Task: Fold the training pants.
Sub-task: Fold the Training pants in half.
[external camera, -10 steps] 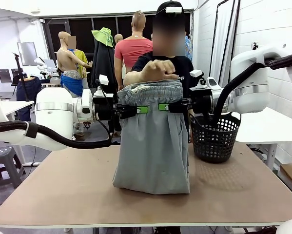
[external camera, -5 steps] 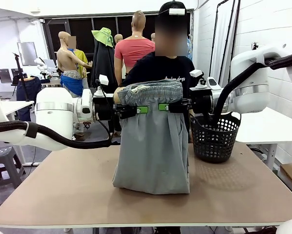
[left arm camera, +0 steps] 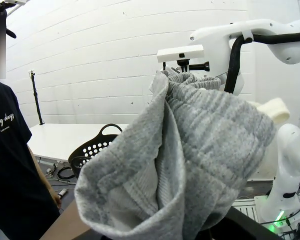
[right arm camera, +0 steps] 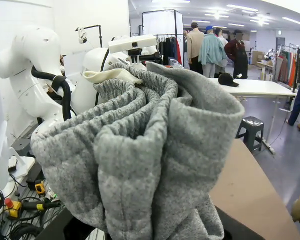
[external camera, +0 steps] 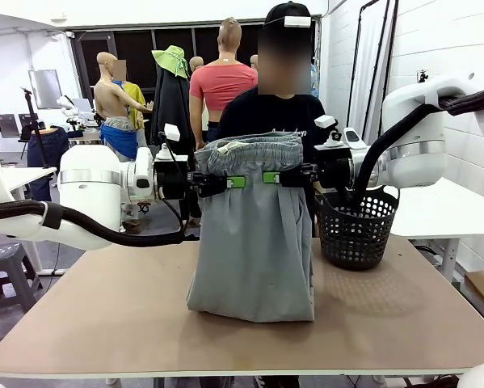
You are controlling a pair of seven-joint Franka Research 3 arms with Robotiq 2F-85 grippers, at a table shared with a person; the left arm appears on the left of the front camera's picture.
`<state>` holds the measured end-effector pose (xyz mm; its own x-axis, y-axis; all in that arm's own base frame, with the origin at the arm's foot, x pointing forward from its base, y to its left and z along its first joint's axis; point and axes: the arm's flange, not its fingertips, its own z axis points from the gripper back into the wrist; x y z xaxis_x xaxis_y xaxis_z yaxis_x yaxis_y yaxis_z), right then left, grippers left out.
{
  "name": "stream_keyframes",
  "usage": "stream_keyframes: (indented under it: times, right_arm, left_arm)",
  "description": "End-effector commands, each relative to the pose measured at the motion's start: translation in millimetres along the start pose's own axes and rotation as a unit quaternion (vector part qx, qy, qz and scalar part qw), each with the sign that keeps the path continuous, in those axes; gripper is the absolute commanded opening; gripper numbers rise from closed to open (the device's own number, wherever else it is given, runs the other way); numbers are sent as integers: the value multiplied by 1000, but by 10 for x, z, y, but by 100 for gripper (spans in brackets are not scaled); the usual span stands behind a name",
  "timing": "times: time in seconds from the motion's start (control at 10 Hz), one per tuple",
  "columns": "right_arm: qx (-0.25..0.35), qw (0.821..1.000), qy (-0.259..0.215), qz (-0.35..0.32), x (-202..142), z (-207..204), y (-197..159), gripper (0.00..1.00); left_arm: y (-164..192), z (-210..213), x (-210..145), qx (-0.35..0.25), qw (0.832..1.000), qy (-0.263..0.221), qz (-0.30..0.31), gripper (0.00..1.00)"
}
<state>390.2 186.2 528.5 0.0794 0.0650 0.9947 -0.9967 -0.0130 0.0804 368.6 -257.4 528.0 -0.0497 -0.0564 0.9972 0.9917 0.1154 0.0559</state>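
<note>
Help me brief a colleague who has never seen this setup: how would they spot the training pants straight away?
Look at the middle of the brown table, between the two white arms. The training pants hang there from the left gripper and the right gripper, the lower end smooth and straight. They are soft light grey cloth with a gathered waistband, unlike the stiff black mesh basket beside them.

White rounded arm shells with silver joint rings and thick black cables. Black left gripper (external camera: pixel 240 182) and right gripper (external camera: pixel 267 177), green pads, small white camera blocks atop.
</note>
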Motion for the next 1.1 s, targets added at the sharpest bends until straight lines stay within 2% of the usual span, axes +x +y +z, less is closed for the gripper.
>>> stream_keyframes:
  times: [0.0,1.0]
  right_arm:
    - [2,1000,-12,0,4,-12,24,0]
    - [2,1000,-12,0,4,-12,24,0]
  left_arm:
    - [-20,-15,37,3,1000,1,-11,0]
    - [-20,-15,37,3,1000,1,-11,0]
